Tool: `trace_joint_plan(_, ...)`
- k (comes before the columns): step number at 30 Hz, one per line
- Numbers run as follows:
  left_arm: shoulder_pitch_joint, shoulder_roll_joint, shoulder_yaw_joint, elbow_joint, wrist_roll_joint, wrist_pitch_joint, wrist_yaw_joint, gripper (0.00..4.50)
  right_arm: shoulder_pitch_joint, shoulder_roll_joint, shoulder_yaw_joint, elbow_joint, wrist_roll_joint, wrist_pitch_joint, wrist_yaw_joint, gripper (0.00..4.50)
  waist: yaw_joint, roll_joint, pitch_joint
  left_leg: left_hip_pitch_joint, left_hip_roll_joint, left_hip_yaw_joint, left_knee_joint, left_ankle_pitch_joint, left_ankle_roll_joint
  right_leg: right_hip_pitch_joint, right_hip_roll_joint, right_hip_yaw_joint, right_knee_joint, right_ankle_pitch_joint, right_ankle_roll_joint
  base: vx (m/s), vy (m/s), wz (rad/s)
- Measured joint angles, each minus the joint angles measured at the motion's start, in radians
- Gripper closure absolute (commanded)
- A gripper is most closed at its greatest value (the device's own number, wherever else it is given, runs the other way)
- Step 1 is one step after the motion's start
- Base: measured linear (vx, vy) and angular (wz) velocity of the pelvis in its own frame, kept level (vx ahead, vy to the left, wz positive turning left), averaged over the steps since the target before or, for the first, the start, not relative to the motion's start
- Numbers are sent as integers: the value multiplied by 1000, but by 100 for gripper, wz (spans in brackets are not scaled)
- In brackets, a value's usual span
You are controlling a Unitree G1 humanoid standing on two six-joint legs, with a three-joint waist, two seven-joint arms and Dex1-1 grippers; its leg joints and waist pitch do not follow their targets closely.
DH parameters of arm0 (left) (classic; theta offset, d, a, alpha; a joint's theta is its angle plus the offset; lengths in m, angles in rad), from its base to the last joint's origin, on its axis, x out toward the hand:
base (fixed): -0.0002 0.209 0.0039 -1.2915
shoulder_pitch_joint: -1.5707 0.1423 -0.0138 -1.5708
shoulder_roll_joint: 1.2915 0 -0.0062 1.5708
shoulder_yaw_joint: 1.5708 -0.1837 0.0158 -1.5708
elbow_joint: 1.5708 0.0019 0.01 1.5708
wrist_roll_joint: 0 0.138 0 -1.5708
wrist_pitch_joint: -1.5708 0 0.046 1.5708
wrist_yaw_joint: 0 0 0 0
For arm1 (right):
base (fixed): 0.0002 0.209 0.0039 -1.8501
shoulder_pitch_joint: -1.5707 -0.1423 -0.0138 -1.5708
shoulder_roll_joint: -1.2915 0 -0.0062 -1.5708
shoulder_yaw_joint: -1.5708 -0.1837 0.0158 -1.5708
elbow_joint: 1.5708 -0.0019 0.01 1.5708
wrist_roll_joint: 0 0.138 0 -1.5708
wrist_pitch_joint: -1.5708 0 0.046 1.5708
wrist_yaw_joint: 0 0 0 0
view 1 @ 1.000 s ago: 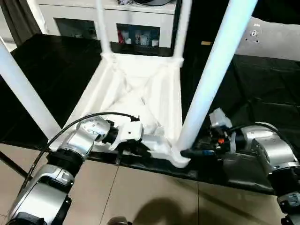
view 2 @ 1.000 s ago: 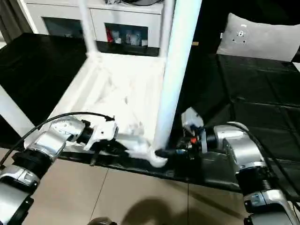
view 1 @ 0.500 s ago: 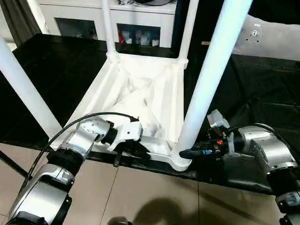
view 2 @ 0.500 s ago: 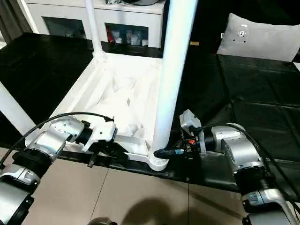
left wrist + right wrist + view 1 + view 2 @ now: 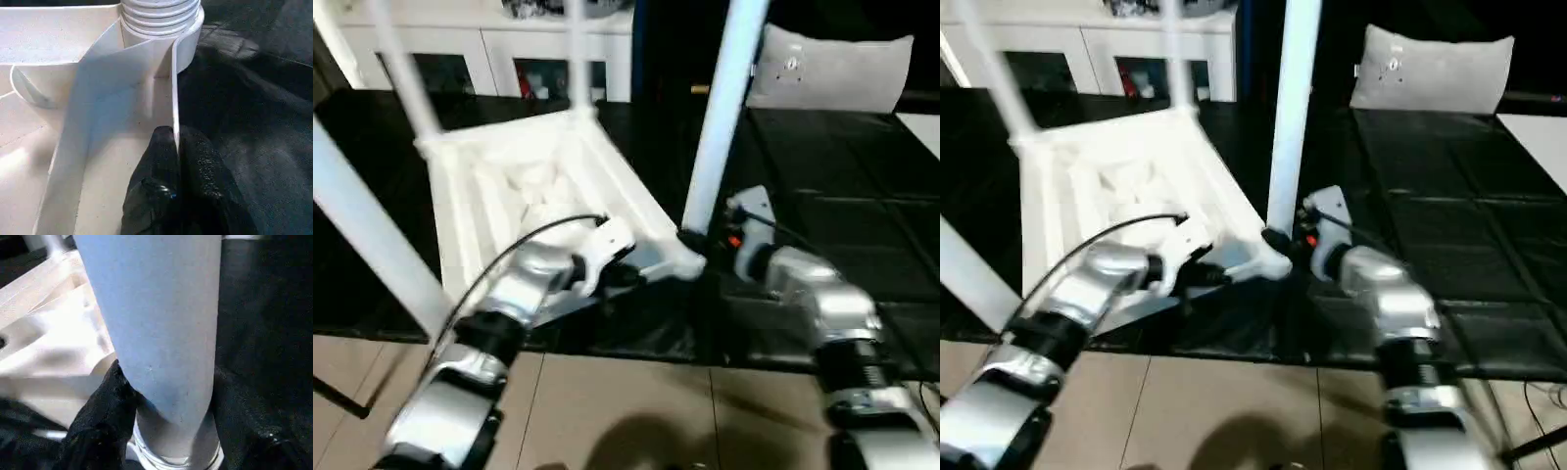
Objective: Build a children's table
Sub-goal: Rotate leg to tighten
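Lying upside down near the black tabletop's [image 5: 862, 245] front edge, the children's table [image 5: 509, 191] looks light, stiff and slick, best held where the left claw [image 5: 177, 152] pinches its thin rim and the right claw [image 5: 166, 396] clasps a leg [image 5: 720, 108] just above its socket.

White plastic table top [image 5: 524, 186] lying upside down, ribbed underside up, on a black surface — four long round legs standing up from its corners, nearest leg [image 5: 720, 113] in its corner socket [image 5: 161, 22]
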Motion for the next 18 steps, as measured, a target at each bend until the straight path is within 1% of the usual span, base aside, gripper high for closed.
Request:
trace_joint_plan(1, -1, -4, 0, -1, 3, 1, 9, 450, 0, 5, -2, 0, 0, -5, -13, 182, 0, 0, 0, -1, 0, 0, 0, 0, 0, 0, 0, 0, -1, 0, 0, 0, 0, 0)
trace_joint_plan(2, -1, -6, -1, -4, 7, 1, 18, 450, 2, 16, -10, -1, 2, -8, -20, 179, 0, 0, 0, -1, 0, 0, 0, 0, 1, 0, 0, 0, -1, 0, 0, 0, 0, 0)
trace_joint_plan(4, 1, -8, -11, -13, 12, -7, 20, 450, 25, 22, -25, -21, 12, -24, -16, 163, 4, 0, 0, -4, 0, 0, 0, -1, 2, -1, 0, 0, -1, 1, 0, 0, 0, 0)
trace_joint_plan(6, 2, 0, -27, -14, 17, -42, 14, 450, 42, 6, -25, -42, 24, -28, 14, 146, 7, 1, 0, -5, 0, 0, 0, -1, 2, -3, 0, 0, -1, 1, 0, 0, 0, 0)
trace_joint_plan(7, 5, 8, -37, -14, 19, -69, -1, 450, 56, -12, -24, -51, 35, -35, 52, 146, 11, 1, 0, -7, 0, -1, 0, -1, 2, -3, 0, 0, -1, 1, 0, 0, 0, 0)
trace_joint_plan(8, 6, 12, -39, -14, 19, -78, -5, 450, 60, -19, -23, -51, 41, -38, 70, 135, 14, 1, 0, -7, 0, -1, 0, -1, 2, -3, 0, 0, -1, 0, 0, 0, 0, 0)
trace_joint_plan(9, 8, 22, -44, -14, 21, -93, -17, 450, 65, -32, -21, -53, 45, -41, 101, 113, 16, 1, 0, -7, 0, -1, 0, -1, 3, -4, 0, 0, -1, 0, 0, 0, 0, 0)
trace_joint_plan(10, 10, 42, -50, -14, 23, -113, -37, 450, 74, -64, -10, -59, 45, -49, 142, 106, 21, 1, 0, -7, 0, 0, 0, -1, 3, -4, 0, 0, -1, 0, 0, 0, 0, 0)
trace_joint_plan(13, 24, 95, -71, -14, 25, -212, -113, 450, 94, -156, 47, -82, 45, -91, 280, 106, 27, 1, 1, -7, 0, 0, 0, -1, 3, -4, 0, 0, -1, 0, 0, 0, 0, 0)
trace_joint_plan(14, 26, 108, -76, -14, 25, -234, -134, 450, 95, -173, 57, -83, 45, -101, 312, 106, 31, 0, 1, -7, 0, 0, 0, -1, 3, -3, 0, 0, -1, 0, 0, 0, 0, 0)
trace_joint_plan(18, 28, 142, -97, -6, 28, -327, -209, 450, 102, -232, 87, -98, 46, -132, 455, 106, 54, 0, 1, -7, 0, 0, 2, -1, 3, -3, 0, 0, -1, 1, 0, 0, 0, 0)
